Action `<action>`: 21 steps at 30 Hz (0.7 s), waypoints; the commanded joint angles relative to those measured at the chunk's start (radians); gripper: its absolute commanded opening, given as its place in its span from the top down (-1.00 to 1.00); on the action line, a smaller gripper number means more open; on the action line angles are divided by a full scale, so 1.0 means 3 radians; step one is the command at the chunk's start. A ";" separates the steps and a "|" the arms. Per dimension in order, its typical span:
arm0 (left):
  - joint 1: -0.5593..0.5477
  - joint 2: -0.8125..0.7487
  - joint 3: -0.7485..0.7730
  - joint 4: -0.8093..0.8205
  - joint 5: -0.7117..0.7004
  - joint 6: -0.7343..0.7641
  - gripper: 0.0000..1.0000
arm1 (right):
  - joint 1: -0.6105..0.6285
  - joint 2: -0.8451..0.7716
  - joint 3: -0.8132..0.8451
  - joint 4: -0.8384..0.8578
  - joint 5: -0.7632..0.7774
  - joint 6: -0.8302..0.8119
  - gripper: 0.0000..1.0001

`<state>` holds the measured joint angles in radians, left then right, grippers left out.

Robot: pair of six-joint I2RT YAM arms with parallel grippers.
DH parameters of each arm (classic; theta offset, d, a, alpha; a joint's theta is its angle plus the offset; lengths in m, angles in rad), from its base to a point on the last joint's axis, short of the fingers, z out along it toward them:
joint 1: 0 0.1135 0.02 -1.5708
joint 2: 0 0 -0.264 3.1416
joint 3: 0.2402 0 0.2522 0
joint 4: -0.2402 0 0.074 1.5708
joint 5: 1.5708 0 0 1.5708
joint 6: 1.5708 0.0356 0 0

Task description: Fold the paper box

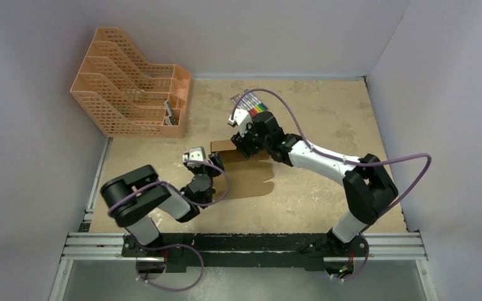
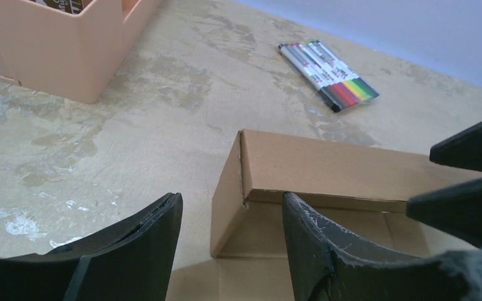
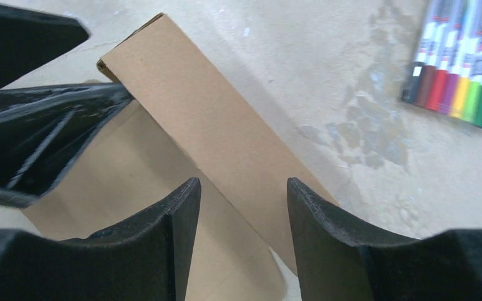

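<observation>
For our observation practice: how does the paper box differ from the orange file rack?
The paper box is plain brown solid cardboard; the file rack is orange mesh. The paper box lies partly folded, its far wall raised; the file rack stands fully formed. Both sit on the table.

The plain brown cardboard paper box (image 1: 246,174) lies in the middle of the mottled beige table (image 1: 332,119), with its far wall and left wall standing upright. My left gripper (image 2: 231,200) sits at the box's left end, one finger outside the left wall and the other over the box floor. My right gripper (image 3: 243,183) hangs over the far wall, a finger on either side. Behind the box lies a bundle of coloured marker pens (image 1: 251,103). The orange mesh plastic file rack (image 1: 132,88) stands at the table's far left corner, well apart from the box.
</observation>
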<state>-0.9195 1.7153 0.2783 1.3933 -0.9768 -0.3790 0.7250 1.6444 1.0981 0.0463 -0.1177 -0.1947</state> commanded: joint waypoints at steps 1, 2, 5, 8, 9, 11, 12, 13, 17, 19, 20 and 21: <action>-0.0030 -0.0657 -0.0055 -0.1087 0.0258 -0.0479 -0.19 | -0.0036 -0.0323 0.0054 0.0230 0.0304 -0.0031 -0.14; -0.0036 -0.0826 -0.0064 -0.1331 0.0325 -0.0554 -0.20 | -0.0041 -0.0364 0.0048 0.0234 0.0347 -0.0042 -0.15; -0.0033 -0.1324 -0.0008 -0.2147 0.0514 -0.0729 -0.21 | -0.0074 -0.0450 0.0032 0.0223 0.0444 -0.0102 -0.17; -0.0029 -0.1779 0.0139 -0.3029 0.0706 -0.0893 -0.23 | -0.0145 -0.0539 -0.0003 0.0204 0.0538 -0.0146 -0.20; -0.0028 -0.1908 0.0187 -0.3300 0.0760 -0.0956 -0.23 | -0.0179 -0.0570 -0.0023 0.0201 0.0561 -0.0160 -0.20; -0.0029 -0.2188 0.0269 -0.3788 0.0870 -0.1103 -0.24 | -0.0246 -0.0640 -0.0081 0.0191 0.0629 -0.0185 -0.20; -0.0028 -0.2308 0.0298 -0.3994 0.0914 -0.1169 -0.24 | -0.0284 -0.0677 -0.0121 0.0179 0.0654 -0.0193 -0.21; -0.0026 -0.2415 0.0333 -0.4191 0.0940 -0.1230 -0.25 | -0.0324 -0.0714 -0.0162 0.0163 0.0680 -0.0199 -0.21; 0.0057 -0.2672 0.0681 -0.4987 0.1022 -0.1304 -0.74 | -0.0470 -0.0872 -0.0343 0.0114 0.0894 -0.0205 -0.20; 0.0440 -0.2622 0.0953 -0.5169 0.1380 -0.1216 -0.79 | -0.0497 -0.0926 -0.0455 0.0159 0.1062 -0.0190 -0.19; 0.0646 -0.2566 0.1078 -0.5223 0.1603 -0.1211 -0.80 | -0.0507 -0.0941 -0.0513 0.0190 0.1106 -0.0183 -0.20; 0.0864 -0.2498 0.1179 -0.5249 0.1814 -0.1202 -0.80 | -0.0510 -0.0946 -0.0554 0.0216 0.1136 -0.0182 -0.20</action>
<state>-0.8436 0.9363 0.4812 -0.0143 -0.6357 -0.7254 0.5816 1.4029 0.9768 0.0685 0.1272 -0.2440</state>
